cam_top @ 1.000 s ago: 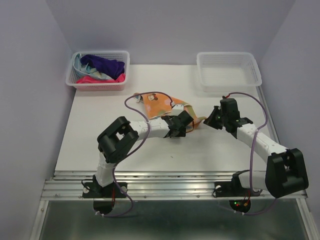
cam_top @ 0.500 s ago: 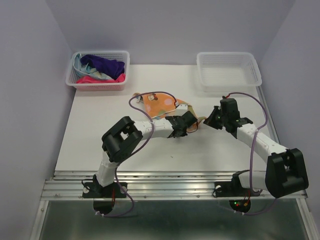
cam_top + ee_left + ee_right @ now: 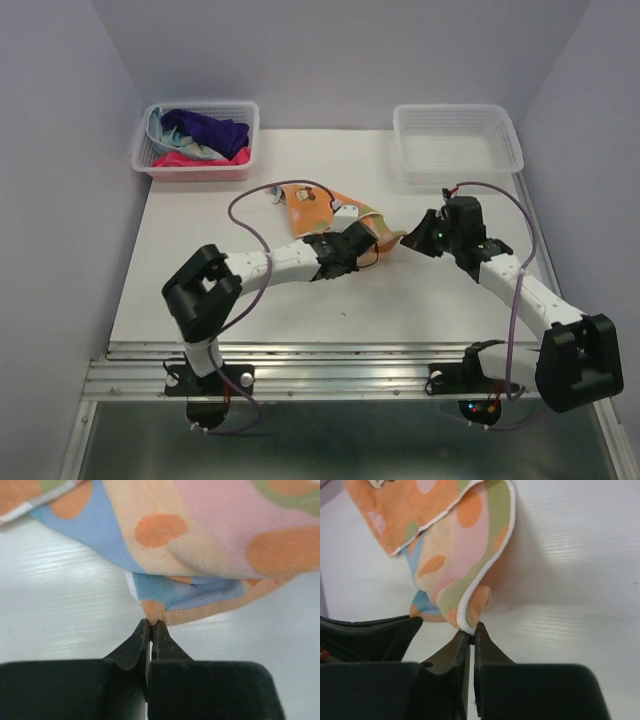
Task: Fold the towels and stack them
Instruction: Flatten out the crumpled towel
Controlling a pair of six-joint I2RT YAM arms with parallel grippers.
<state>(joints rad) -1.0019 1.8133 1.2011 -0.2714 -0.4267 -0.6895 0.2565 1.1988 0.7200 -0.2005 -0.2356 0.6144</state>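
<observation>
Top external view: spotted towel (image 3: 318,208) held by two corners over the middle of the bench (image 3: 234,219)
Left gripper (image 3: 150,624) and right gripper (image 3: 471,631) each pinch a hem corner; next, I judge, draw them apart to flatten it for folding

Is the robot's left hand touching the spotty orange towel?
Touching. The left wrist view shows the left hand shut, with its tips pinching the orange corner of the spotty towel and no gap between them.

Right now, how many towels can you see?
4. An orange spotted towel is on the table, pinched by the left pincer and right pincer. A purple towel, a pink-red towel and a light blue towel sit in the left basket; more may hide underneath.
</observation>
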